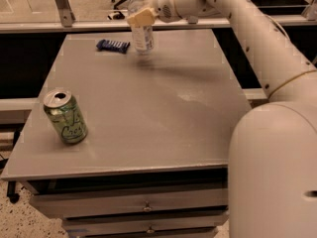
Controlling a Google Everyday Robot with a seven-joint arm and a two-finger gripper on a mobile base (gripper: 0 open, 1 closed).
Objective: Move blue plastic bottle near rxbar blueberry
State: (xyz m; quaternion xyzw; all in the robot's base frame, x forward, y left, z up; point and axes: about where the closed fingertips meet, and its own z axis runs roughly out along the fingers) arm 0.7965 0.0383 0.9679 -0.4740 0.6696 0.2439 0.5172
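The blue plastic bottle [142,36] is clear with a white cap and white label. It stands upright at the far side of the grey table [148,108], held just above or on the surface. My gripper [140,17] is shut on the bottle's upper part, its tan finger [141,17] across the bottle's front. The rxbar blueberry [113,45] is a flat dark blue wrapper lying at the far left of the table, just left of the bottle with a small gap between them.
A green soda can [65,117] stands near the table's front left edge. My white arm [247,29] reaches in from the right, and its large base [275,172] fills the lower right. Drawers [143,207] sit under the table front.
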